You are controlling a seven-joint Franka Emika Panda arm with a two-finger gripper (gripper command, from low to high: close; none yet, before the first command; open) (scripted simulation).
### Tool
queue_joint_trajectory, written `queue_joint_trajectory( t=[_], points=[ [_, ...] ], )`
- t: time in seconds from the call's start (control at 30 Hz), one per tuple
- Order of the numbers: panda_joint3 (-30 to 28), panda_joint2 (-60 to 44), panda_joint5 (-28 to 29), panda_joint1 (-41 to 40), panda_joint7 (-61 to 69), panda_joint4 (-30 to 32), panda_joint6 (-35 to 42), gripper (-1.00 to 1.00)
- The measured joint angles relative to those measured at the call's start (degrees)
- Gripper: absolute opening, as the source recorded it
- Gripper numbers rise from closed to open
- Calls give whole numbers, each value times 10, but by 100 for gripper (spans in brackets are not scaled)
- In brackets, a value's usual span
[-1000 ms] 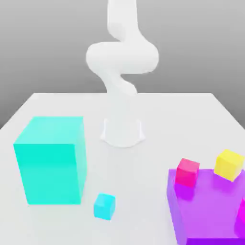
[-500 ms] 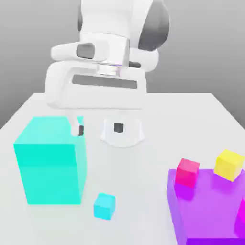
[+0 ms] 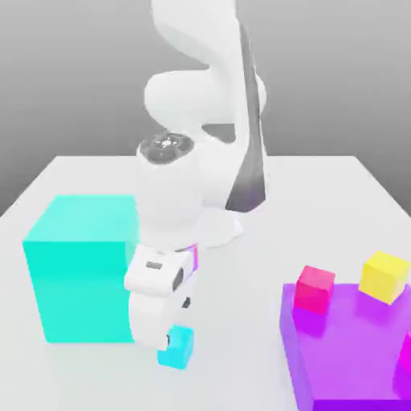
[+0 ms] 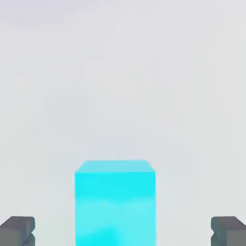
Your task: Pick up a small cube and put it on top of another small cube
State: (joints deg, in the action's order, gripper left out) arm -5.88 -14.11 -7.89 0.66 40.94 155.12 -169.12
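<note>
The small cube [image 3: 178, 348] is tiny and light cyan, lying on the white table near the front, just to the exterior view's right of the big cyan block [image 3: 80, 269]. My gripper [image 3: 168, 337] has come down over it, and the white hand hides part of it. In the hand view the small cube [image 4: 115, 202] sits between my two dark fingertips [image 4: 17, 230], which stand wide apart and clear of its sides, so the gripper [image 4: 122, 231] is open. The other small cube [image 3: 384, 275], plain yellow, sits far off at the exterior view's right.
A wide purple block [image 3: 353, 345] fills the front right corner, with a small pink-magenta cube [image 3: 314, 288] at its far left corner and the yellow cube at its far edge. The big cyan block stands close beside my hand. The arm's base [image 3: 221, 229] is behind.
The arm has swung forward and down from above the big cyan block to the small cube at the front. The fingers have stayed open, and no cube has moved.
</note>
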Motion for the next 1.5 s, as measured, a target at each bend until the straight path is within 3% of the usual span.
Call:
queue_joint_trajectory(
  t=[0.03, 0.07, 0.3, 0.57, 0.87, 1.3, 1.47, 1.5],
  points=[
    [11, -21, -7, -10, 6, -4, -17, 0],
    [20, -40, -11, -18, 10, -8, -32, -100],
    [23, -44, -12, -21, 11, -8, -34, -100],
    [-23, 94, 70, 27, -64, 2, 83, -100],
    [36, 163, 114, 151, -297, -53, 200, -100],
    [155, 242, 70, 275, -562, -115, 344, -100],
    [172, 190, 63, 288, -599, -93, 282, -100],
    [172, 173, 67, 288, -603, -87, 259, 100]
  ],
)
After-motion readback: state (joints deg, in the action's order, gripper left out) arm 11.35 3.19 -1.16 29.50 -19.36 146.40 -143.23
